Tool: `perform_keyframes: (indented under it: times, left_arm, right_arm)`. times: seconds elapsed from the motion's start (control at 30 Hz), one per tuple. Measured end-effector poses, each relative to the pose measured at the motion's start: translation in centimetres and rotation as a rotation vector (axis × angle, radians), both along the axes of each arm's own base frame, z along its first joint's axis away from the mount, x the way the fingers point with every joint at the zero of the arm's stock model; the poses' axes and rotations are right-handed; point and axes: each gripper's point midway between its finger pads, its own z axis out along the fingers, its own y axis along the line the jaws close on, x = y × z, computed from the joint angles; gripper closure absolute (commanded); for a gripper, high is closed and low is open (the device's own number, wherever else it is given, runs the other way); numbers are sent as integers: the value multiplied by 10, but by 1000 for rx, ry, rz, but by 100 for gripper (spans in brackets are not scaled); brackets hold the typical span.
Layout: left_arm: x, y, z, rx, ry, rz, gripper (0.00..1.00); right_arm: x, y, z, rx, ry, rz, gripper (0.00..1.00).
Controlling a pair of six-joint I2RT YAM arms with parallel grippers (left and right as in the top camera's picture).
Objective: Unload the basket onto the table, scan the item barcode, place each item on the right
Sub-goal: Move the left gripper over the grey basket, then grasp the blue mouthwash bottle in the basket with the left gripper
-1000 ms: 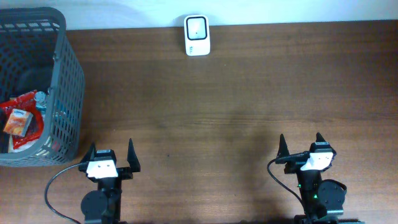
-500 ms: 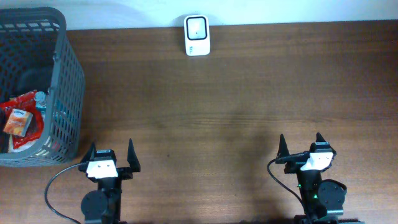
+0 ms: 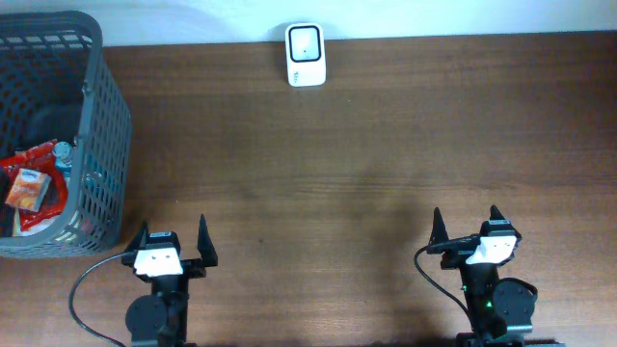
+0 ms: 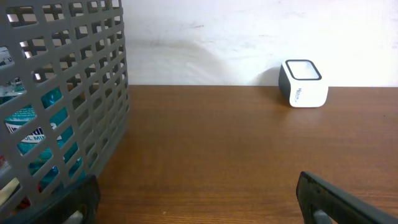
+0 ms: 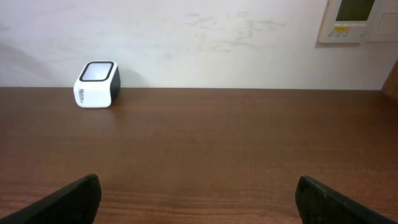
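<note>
A white barcode scanner (image 3: 306,55) with a dark window stands at the table's far edge; it also shows in the left wrist view as the scanner (image 4: 303,83) and in the right wrist view as the scanner (image 5: 96,84). Packaged items (image 3: 35,185), red and orange, lie inside the grey mesh basket (image 3: 101,125) at the far left; through the basket wall (image 4: 68,112) I see blue packaging. My left gripper (image 3: 173,238) rests open at the near edge beside the basket, holding nothing. My right gripper (image 3: 466,223) is open and empty at the near right.
The brown wooden table (image 3: 386,145) stretches between the grippers and the scanner. A white wall runs behind the table, with a wall panel (image 5: 360,18) at the upper right of the right wrist view.
</note>
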Motion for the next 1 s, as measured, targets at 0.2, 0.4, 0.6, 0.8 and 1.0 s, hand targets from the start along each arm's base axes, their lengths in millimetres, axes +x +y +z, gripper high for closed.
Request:
perform_keyframes:
  times: [0.2,0.4,0.6,0.8,1.0]
  left_arm:
    - [1,-5,8,-1,-35,-32,1]
    - [-44,-71,142,121,-613,-409,1]
    - [-34,-71,212,146,-350,-408,1]
    - [28,-77,272,135,-92,-480,1]
    - [122,-17,341,-21,221,-251,1]
  right_arm:
    - [0,0,0,0,0,0,1]
    - [0,0,0,0,0,0,1]
    - [0,0,0,0,-2,0,1]
    - [0,0,0,0,0,0,1]
    - [0,0,0,0,0,0,1]
